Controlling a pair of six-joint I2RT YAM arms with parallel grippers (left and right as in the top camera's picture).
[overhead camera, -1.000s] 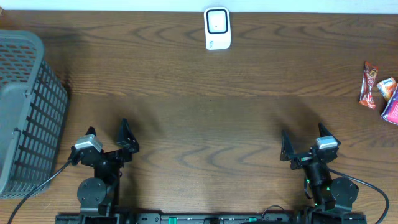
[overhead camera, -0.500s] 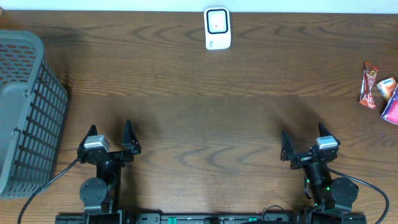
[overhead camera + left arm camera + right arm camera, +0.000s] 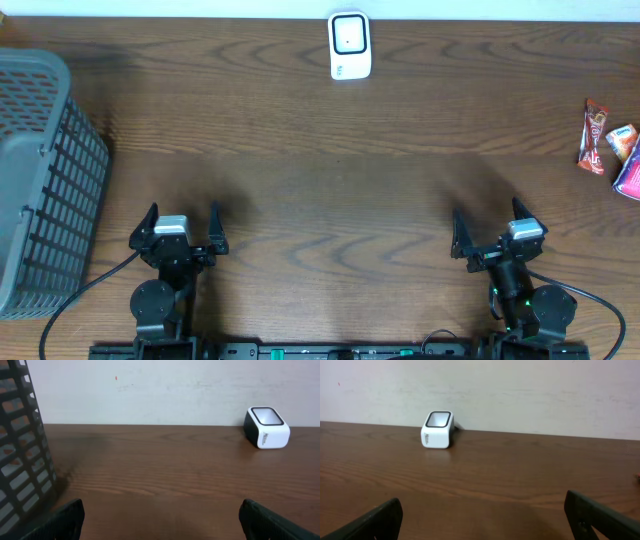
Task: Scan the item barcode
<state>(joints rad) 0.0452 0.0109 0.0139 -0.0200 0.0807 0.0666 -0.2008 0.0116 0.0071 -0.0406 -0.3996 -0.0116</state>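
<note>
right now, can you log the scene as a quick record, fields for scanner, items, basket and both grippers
scanner: white scanner at the far middle of the table, nothing in front of it
items: snack packets at the right edge, none held
basket: grey basket at the left edge
left gripper: left gripper open, empty
right gripper: right gripper open, empty

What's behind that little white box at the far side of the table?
Only a bare pale wall rises behind the white box. Its rear face and the strip of table directly behind it are hidden by the box itself.
</note>
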